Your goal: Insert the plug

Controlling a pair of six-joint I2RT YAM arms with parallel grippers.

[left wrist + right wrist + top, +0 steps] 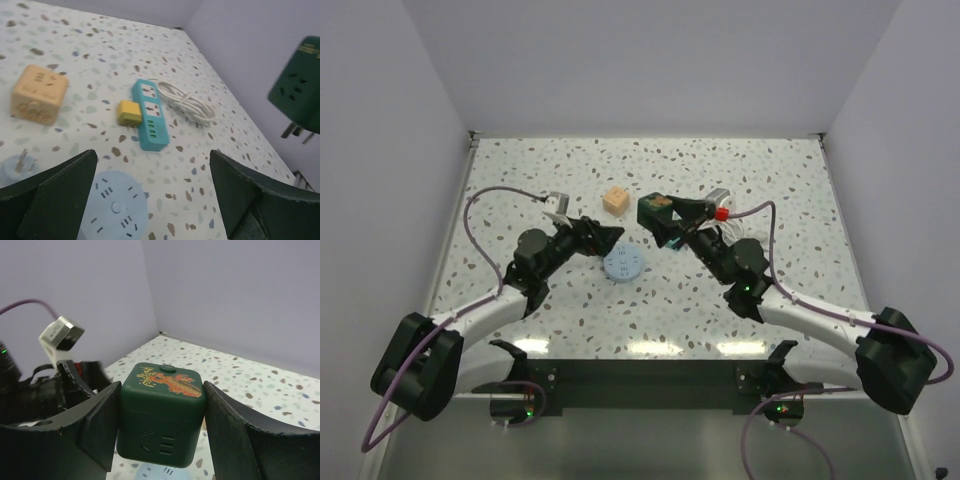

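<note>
The plug (162,412) is a dark green cube with a gold and red dragon on top. My right gripper (162,427) is shut on its two sides and holds it in the air. In the top view the plug (650,209) hangs in the right gripper (660,216), up and right of a light blue round socket disc (623,264). The left wrist view shows the plug (299,92) at the right edge, prongs pointing down. My left gripper (152,195) is open and empty, well above the table; in the top view the left gripper (608,236) is just left of the disc.
A tan-orange cube (614,199) sits behind the disc and shows in the left wrist view (39,94). A teal power strip (150,115) with a small yellow block (129,113) beside it and a coiled white cable (185,102) lie farther out. A small pale blue plug (17,166) lies near the left finger.
</note>
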